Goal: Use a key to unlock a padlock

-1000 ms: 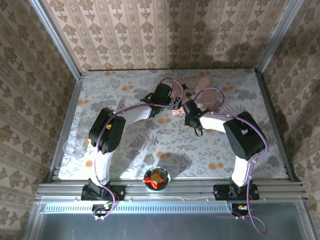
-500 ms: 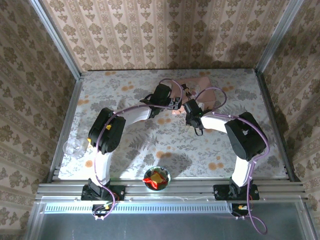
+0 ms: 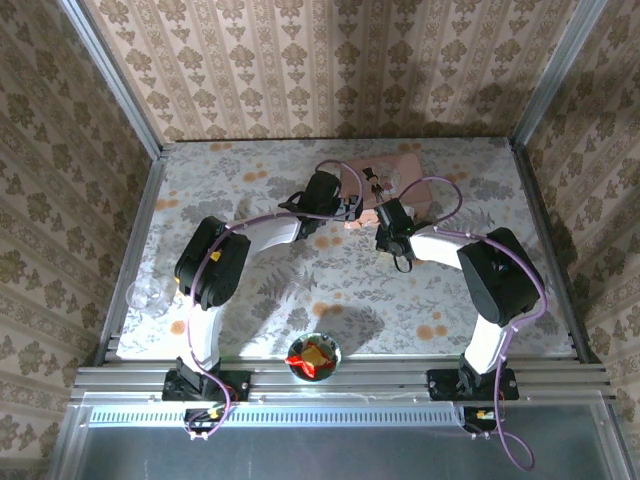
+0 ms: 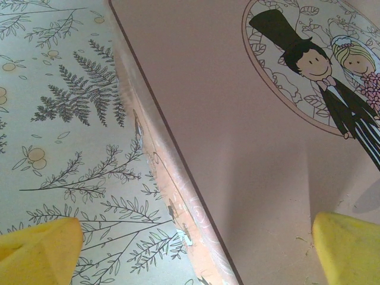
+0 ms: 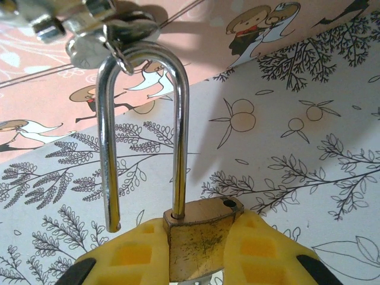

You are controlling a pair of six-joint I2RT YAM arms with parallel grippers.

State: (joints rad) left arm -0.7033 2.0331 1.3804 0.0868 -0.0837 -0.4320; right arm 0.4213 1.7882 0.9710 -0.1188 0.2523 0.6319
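So compared with a second ago, not much changes from above. The right arm [image 3: 495,280] has swung its elbow a bit further right, and its wrist now sits slightly further right by the pink tin box [image 3: 395,168]. The left arm [image 3: 215,262] is pretty much where it was, reaching to the box's near left side. The bowl [image 3: 290,358] at the near edge of the table [image 3: 250,300] and the clear cup [image 3: 148,297] on the left haven't budged. On the right wrist cam we get the good stuff: the right gripper [image 5: 199,252] is pinching the brass body of the padlock [image 5: 199,237] between its yellow fingers [image 5: 130,258]. The body is upright and just above the leafy tablecloth. The shackle [image 5: 178,119] stands straight up from it and looks popped. One leg goes into the body, while the other ends free, just beside the body's left side. The top of the loop is hooked through a small silvery fitting [image 5: 89,44] on the edge of the box [image 5: 47,89]. On the left wrist cam, the left gripper [image 4: 196,252] is spread wide with nothing between its tips. One yellow fingertip [image 4: 41,249] is over the tablecloth and the other is over the box lid [image 4: 237,119], so it straddles the box's edge. We honestly can't tell whether either tip is touching anything.
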